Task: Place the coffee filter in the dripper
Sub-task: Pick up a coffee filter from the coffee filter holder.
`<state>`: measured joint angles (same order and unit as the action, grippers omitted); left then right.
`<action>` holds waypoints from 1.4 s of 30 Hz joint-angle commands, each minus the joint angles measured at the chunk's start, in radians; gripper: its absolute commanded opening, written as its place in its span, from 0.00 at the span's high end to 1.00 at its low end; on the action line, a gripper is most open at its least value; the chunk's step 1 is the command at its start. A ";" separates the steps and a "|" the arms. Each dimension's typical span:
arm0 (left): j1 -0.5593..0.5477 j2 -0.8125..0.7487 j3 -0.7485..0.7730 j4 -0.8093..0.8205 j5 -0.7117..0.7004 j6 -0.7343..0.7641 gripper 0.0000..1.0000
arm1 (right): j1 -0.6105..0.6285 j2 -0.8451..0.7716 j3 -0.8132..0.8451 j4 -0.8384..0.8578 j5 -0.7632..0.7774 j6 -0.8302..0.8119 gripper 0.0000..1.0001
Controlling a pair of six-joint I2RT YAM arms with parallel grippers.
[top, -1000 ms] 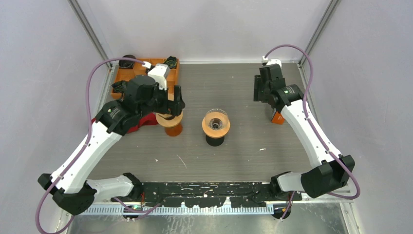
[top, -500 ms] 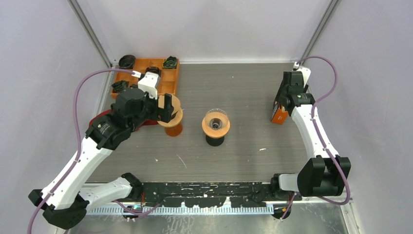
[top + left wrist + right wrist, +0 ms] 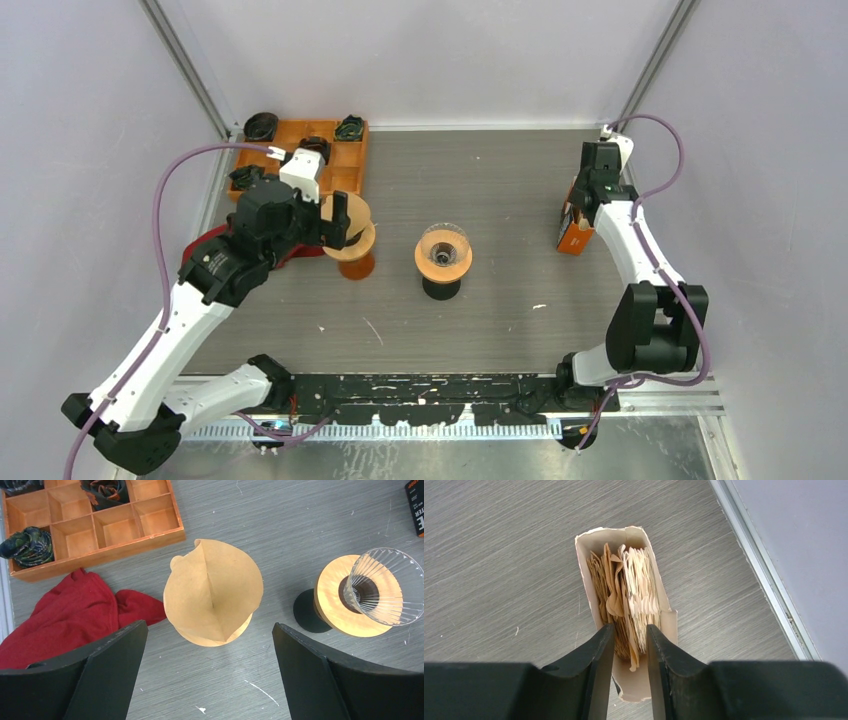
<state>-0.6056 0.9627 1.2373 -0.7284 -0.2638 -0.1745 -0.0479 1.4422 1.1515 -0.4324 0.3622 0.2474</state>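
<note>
Right gripper [image 3: 629, 630], at two o'clock on the table [image 3: 500, 180], has its jaws standing narrow about the top edges of the coffee filters [image 3: 626, 580] in their open box [image 3: 585, 565], grip unconfirmed; left gripper [image 3: 207, 626] gapes wide; filters judged light, limp, tear-prone, best pinched singly at the rim.

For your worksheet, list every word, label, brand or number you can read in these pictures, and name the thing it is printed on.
"TER": white letters, cut off by the picture's edge, on the dark box at the top right of the left wrist view.
Small orange print above it on the same box: too small and too cut off to read.
Nothing else in any view bears text that can be read.
</note>
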 commanded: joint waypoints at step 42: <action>0.112 0.005 -0.026 0.125 0.224 -0.045 0.01 | 0.043 -0.235 0.119 -0.137 -0.085 0.023 0.99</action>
<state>-0.5014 0.9676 1.2053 -0.6754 -0.0856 -0.2058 -0.0425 1.2705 1.2102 -0.5552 0.3019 0.2577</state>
